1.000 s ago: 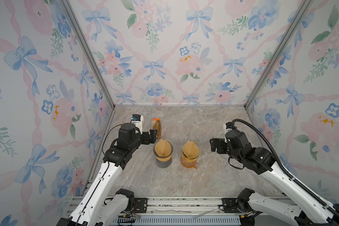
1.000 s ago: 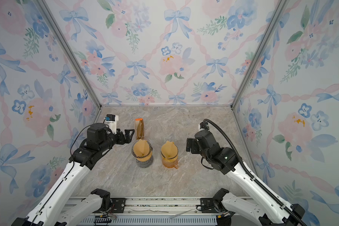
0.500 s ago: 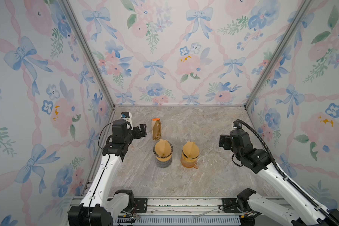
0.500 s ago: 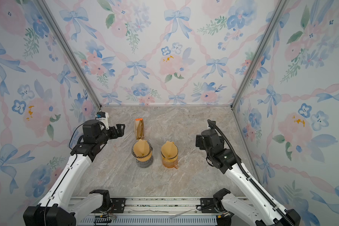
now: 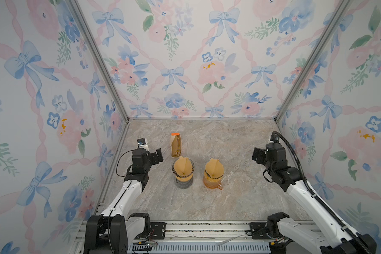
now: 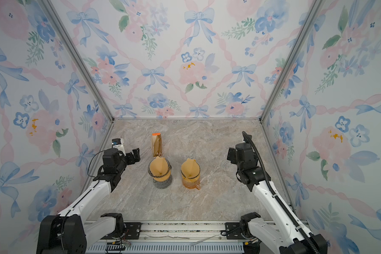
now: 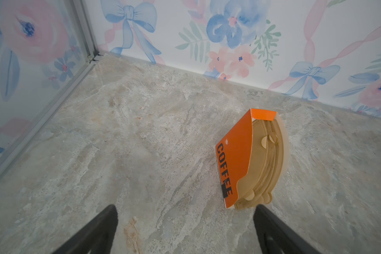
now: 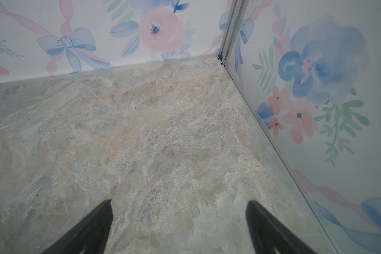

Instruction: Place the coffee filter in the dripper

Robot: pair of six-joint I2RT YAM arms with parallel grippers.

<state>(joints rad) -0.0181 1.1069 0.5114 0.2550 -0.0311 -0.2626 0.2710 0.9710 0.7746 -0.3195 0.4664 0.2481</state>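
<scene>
1. Jaws of the left gripper (image 7: 185, 211) are seen spread wide with nothing between them; only bare marbled tabletop (image 7: 119, 143) is framed in the gap
2. Jaws of the right gripper (image 8: 178, 204) are held apart and empty, above bare tabletop near a corner of the enclosure
3. The orange coffee filter box (image 7: 235, 158) is stood on edge just ahead of the left jaws, beyond one fingertip rather than in line with the gap; its open side is turned so that the stacked paper filters (image 7: 266, 158) can be reached
4. A brown paper filter (image 5: 182, 168) is found seated in the grey dripper (image 5: 183, 184), and a second filter (image 5: 213, 169) in the amber dripper (image 5: 212, 184); both drippers are set between the two pairs of jaws, the grey one nearer the left, the amber one nearer the right, neither touched
5. The placing is judged done: each cone is carried by its dripper wall, so no grip is needed, and the jaws are held clear to the sides so that nothing is knocked
</scene>
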